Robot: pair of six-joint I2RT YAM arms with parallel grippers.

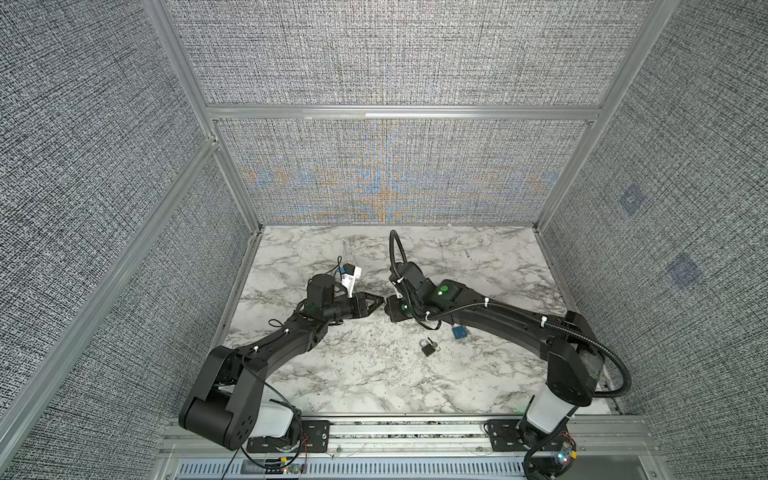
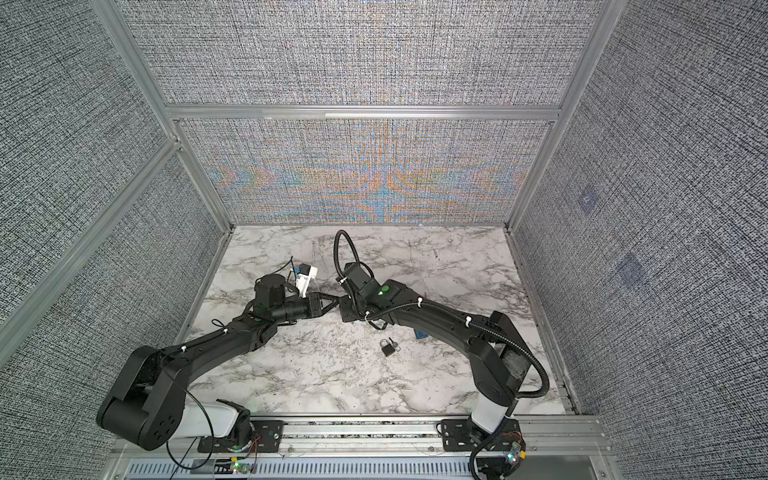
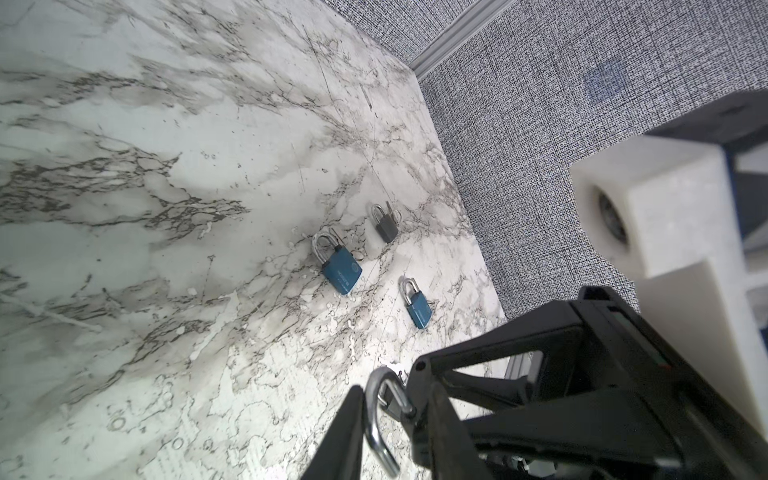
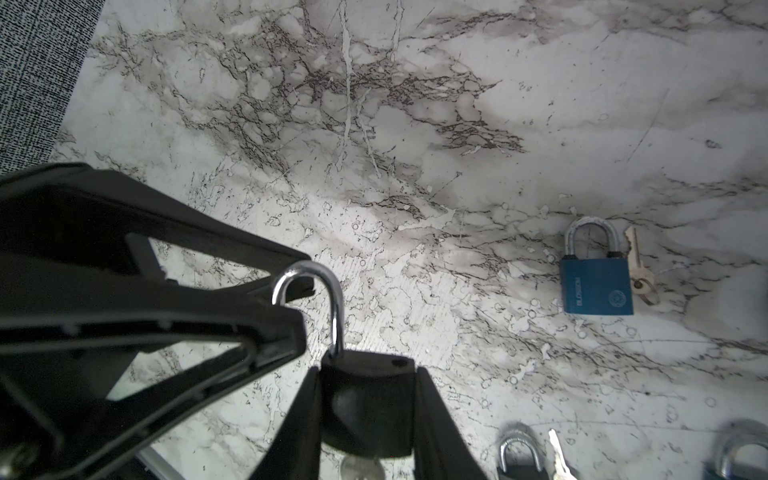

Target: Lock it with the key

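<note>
The right gripper (image 4: 368, 370) was clamped on the black padlock (image 4: 368, 403), body pinched between both its fingers (image 4: 296, 424) and held off the marble table (image 4: 415, 124). The shackle (image 4: 335, 299) stuck out past the right fingertips, open: one leg seated in the body, the free end standing clear of its hole. A blurred silvery piece (image 4: 360, 467) showed at the body's opposite end, back toward the right palm; couldn't tell if it was the key. The left gripper (image 3: 386, 380) faced it tip to tip, jaws narrow, with the shackle loop sitting between its two fingers (image 3: 343, 440). Contact wasn't clear, so couldn't tell whether it was pinching the loop or only bracketing it. In both top views the two grippers sat nose to nose above the table. Three more locks lay flat on the table, well apart from the left gripper and nearer the right gripper's side: a big blue padlock (image 4: 596, 286) with a loose key (image 4: 635, 259) just beside its shackle, a small dark padlock (image 3: 385, 226), a small blue padlock (image 3: 417, 309). All three of those shackles looked closed.
</note>
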